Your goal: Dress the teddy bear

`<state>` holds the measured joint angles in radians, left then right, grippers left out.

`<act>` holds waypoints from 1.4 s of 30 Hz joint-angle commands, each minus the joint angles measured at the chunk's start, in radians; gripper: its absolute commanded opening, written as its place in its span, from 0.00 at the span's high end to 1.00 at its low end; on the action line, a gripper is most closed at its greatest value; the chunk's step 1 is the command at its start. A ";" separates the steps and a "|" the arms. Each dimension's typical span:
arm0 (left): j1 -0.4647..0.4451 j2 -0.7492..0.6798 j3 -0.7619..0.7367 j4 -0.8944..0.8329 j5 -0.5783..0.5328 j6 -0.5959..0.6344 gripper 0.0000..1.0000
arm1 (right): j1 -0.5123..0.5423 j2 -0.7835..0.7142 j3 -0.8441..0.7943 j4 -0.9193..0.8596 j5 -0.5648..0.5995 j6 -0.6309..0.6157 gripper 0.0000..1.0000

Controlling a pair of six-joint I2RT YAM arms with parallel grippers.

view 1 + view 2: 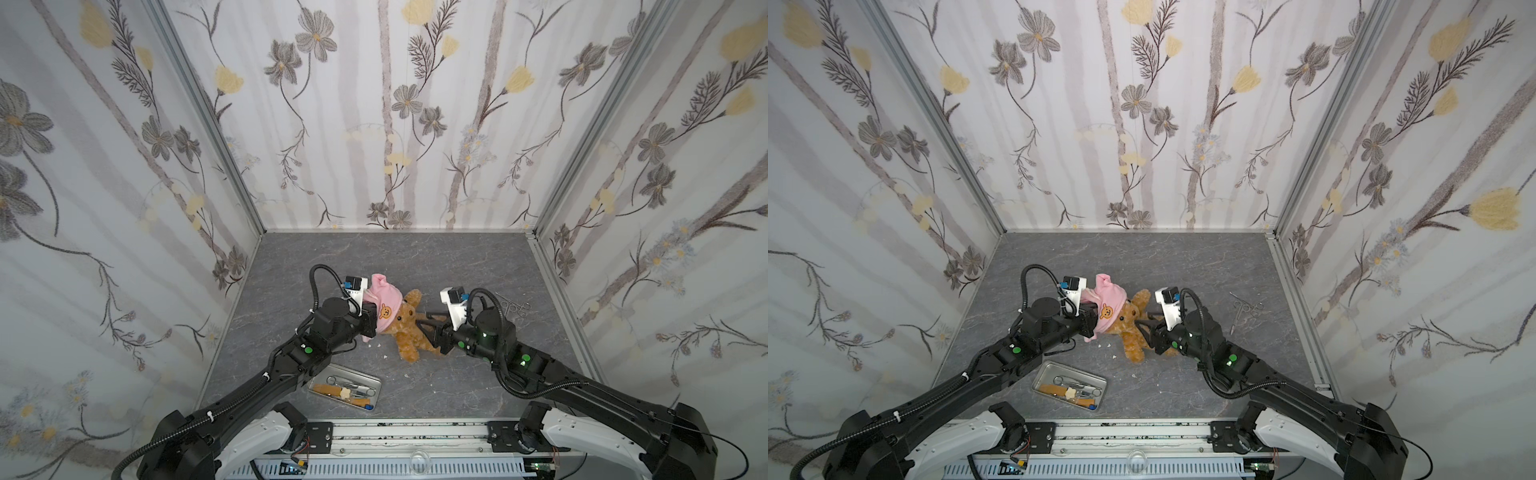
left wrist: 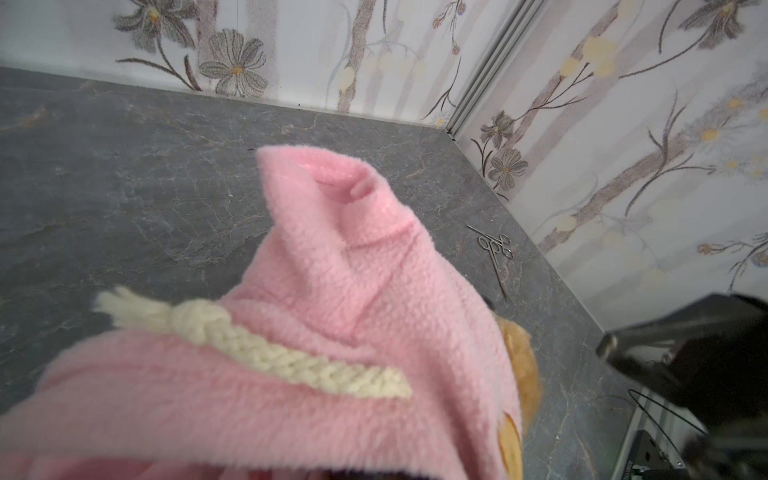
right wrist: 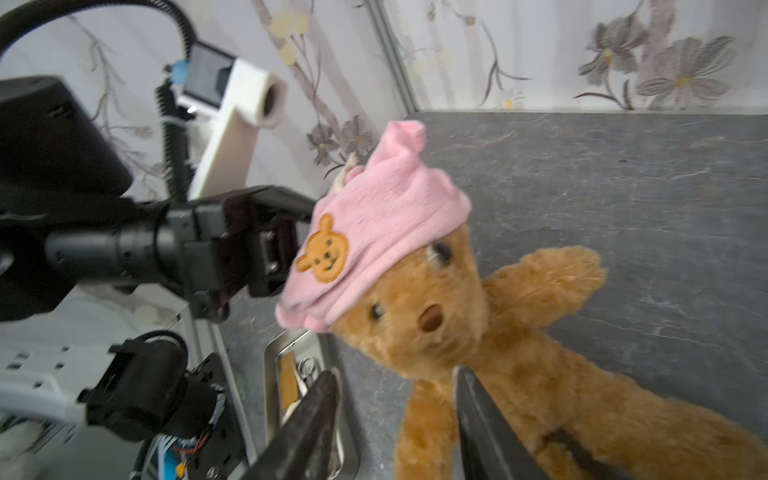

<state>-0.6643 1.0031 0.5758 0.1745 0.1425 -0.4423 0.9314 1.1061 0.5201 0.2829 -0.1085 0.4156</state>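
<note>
The teddy bear [image 1: 409, 332] [image 1: 1133, 332] lies mid-table, its golden-brown face and arms plain in the right wrist view [image 3: 457, 324]. A pink hooded shirt [image 1: 384, 303] [image 1: 1108, 303] [image 3: 374, 232] with a bear-face print sits over its head, down to the eyes. My left gripper [image 1: 372, 322] [image 1: 1094, 320] is shut on the shirt's edge by the bear's head. In the left wrist view the shirt [image 2: 332, 311] hides the jaws. My right gripper [image 1: 424, 326] [image 1: 1148, 328] [image 3: 397, 374] is open beside the bear's body, with one of the bear's limbs lying between its fingers, unclamped.
A metal tray [image 1: 376, 380] [image 1: 1042, 372] of small tools lies near the front edge, left of centre. Steel forceps [image 1: 513, 307] [image 1: 1246, 309] [image 2: 494, 245] lie at the right by the wall. White crumbs [image 1: 384, 356] dot the grey tabletop. Flowered walls close three sides.
</note>
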 commanded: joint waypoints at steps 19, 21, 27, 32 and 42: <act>-0.061 0.007 0.005 0.094 -0.007 -0.223 1.00 | 0.172 0.369 -0.034 0.536 0.181 0.210 0.74; -0.062 0.008 0.006 0.095 -0.007 -0.223 1.00 | 0.172 0.382 -0.031 0.546 0.186 0.215 0.74; -0.062 0.015 0.010 0.098 -0.004 -0.226 1.00 | 0.170 0.404 -0.034 0.572 0.220 0.251 0.68; -0.063 0.023 0.013 0.105 0.000 -0.230 1.00 | 0.170 0.433 -0.032 0.643 0.213 0.270 0.70; -0.063 0.026 0.010 0.116 -0.045 -0.240 1.00 | 0.171 0.398 -0.093 0.646 0.275 0.321 1.00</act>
<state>-0.7261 1.0302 0.5777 0.2352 0.1261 -0.6636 1.1004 1.5211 0.4397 0.9104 0.1120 0.6998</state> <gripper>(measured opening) 0.053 0.060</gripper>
